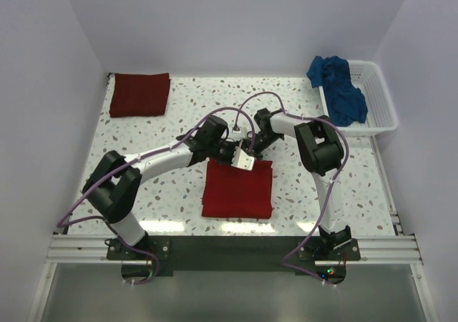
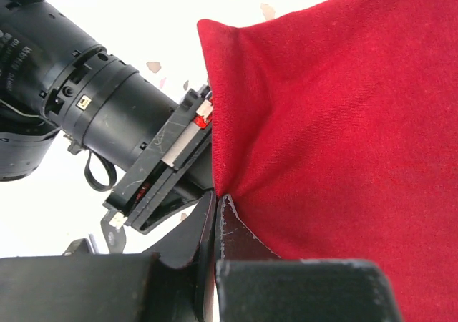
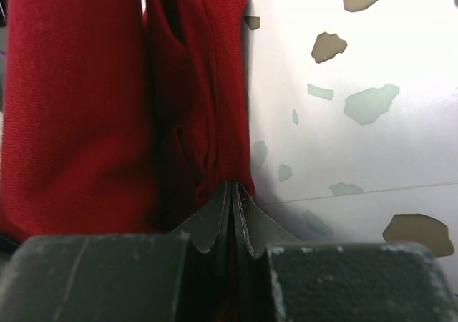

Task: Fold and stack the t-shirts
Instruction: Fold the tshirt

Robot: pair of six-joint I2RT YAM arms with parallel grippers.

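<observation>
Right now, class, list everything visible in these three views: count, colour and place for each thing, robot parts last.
bright red t-shirt: one, bright red, folded, middle of the table toward the near side
maroon t-shirt: one, dark red, folded, far left corner
blue t-shirt: one, blue, crumpled in the basket
basket: one, white lattice, far right
table: one, white with speckles
cables: purple, looping along both arms
left gripper: one, black, shut on the bright red t-shirt's edge
right gripper: one, black, shut on that same edge
</observation>
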